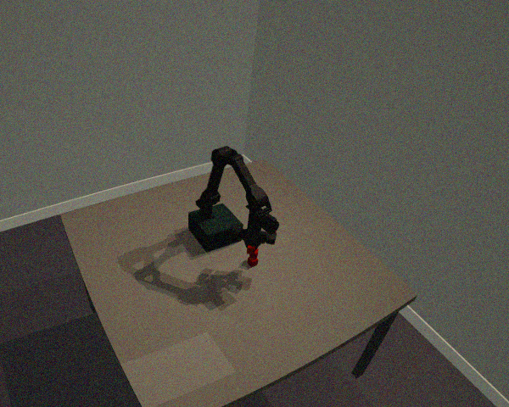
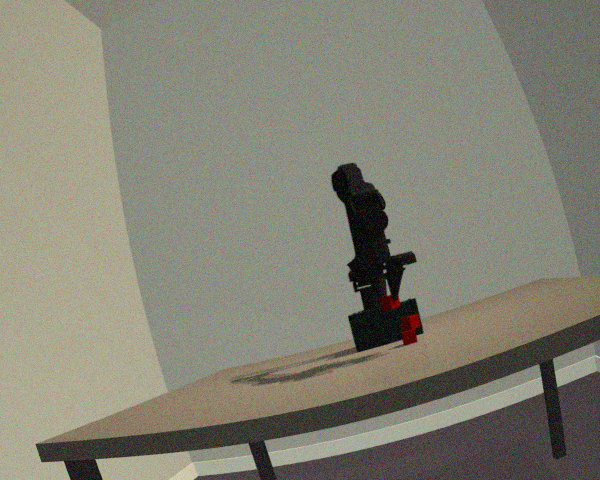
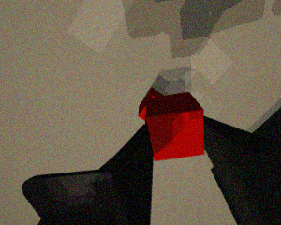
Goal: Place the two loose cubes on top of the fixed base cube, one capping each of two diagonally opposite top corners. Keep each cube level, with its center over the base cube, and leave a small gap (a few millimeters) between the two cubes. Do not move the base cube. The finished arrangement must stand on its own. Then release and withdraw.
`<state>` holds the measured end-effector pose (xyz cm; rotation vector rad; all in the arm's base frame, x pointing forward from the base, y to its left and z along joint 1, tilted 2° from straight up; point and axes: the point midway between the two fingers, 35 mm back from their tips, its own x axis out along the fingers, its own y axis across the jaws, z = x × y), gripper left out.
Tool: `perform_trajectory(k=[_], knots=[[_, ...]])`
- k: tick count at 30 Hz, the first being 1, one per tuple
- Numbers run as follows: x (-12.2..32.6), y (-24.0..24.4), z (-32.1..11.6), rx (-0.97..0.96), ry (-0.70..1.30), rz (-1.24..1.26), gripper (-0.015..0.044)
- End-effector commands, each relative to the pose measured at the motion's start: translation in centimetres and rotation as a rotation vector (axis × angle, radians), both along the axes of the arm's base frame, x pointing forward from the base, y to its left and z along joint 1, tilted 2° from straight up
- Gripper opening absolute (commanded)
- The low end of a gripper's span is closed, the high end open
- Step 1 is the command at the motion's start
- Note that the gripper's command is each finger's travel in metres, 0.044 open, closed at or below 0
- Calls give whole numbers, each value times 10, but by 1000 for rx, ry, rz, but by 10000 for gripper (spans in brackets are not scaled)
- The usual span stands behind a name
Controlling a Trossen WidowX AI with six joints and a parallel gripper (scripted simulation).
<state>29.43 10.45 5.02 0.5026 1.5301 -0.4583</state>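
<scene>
My gripper [image 1: 251,246] [image 2: 392,299] [image 3: 172,126] is shut on a red cube [image 1: 251,251] [image 2: 388,303] [image 3: 178,138]. In the exterior view the held cube is up and to the left of the other two red cubes. The base cube [image 1: 252,263] [image 2: 409,337] sits on the table. The other loose cube [image 2: 411,322] rests on top of it, shifted toward the right in the exterior view. In the top view the red cubes run together under the fingers. In the wrist view a bit of red shows behind the held cube, and the rest of the stack is hidden.
The arm stands on a dark green box [image 1: 217,223] [image 2: 375,330] behind the cubes. The wooden table [image 1: 316,280] [image 2: 476,346] carries the arm's shadow. A wall stands close along the table's back edges.
</scene>
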Motion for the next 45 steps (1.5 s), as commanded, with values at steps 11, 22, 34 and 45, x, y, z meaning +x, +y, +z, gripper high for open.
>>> perform_trajectory(k=[11, 22, 34, 45], knots=[[1, 12, -18, 7, -4, 67, 105], [0, 13, -31, 7, -4, 68, 105], [0, 13, -40, 7, -4, 68, 105], [1, 14, -61, 7, -4, 67, 105]])
